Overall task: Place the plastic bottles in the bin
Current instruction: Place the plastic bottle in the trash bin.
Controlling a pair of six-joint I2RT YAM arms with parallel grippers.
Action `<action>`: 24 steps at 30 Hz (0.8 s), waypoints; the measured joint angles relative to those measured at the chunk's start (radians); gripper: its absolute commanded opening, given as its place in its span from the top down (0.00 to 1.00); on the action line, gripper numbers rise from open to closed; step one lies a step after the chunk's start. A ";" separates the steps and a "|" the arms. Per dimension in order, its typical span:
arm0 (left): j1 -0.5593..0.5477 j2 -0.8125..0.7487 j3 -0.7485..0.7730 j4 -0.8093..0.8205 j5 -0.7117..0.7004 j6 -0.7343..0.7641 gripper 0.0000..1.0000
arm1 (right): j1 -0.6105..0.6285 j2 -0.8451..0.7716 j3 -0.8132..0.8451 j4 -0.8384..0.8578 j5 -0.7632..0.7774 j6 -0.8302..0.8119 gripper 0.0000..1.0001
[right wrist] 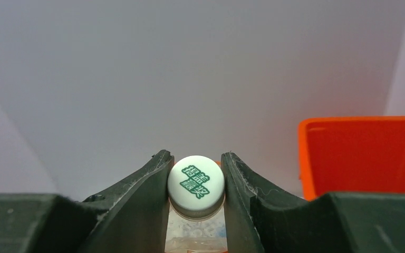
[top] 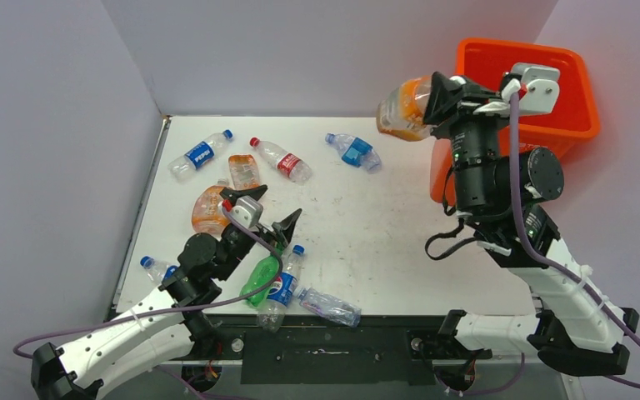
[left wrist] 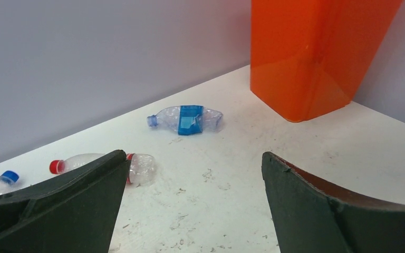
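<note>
Right end effector [right wrist: 195, 155] clamped on white-capped orange-tinted bottle [top: 404, 107], upper right beside orange bin [top: 583, 125]. Left end effector [top: 262, 205] spread wide, lower left.

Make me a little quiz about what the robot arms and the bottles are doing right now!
1. True or false: the left gripper is open and holds nothing.
2. What colour is the cap that the right gripper pinches? A red, B white, C blue.
3. Is the held orange-tinted bottle inside the bin yet?
Key: 1 true; 2 B; 3 no, it hangs in the air beside the bin.
</note>
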 measured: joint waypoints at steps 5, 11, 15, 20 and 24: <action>-0.001 0.012 -0.003 0.000 -0.077 0.002 0.04 | -0.075 0.114 0.084 0.245 0.148 -0.203 0.95; -0.006 0.037 -0.004 -0.002 -0.148 0.002 0.04 | -0.352 0.272 0.147 0.305 0.166 -0.152 0.95; -0.013 0.039 -0.005 -0.002 -0.169 0.001 0.04 | -0.549 0.299 0.140 0.313 0.150 -0.003 0.95; -0.017 0.053 -0.005 0.005 -0.216 -0.007 0.04 | -0.798 0.310 0.163 0.303 0.116 0.248 0.95; -0.017 0.057 -0.006 0.010 -0.267 -0.014 0.04 | -0.874 0.363 0.266 0.253 0.113 0.367 0.95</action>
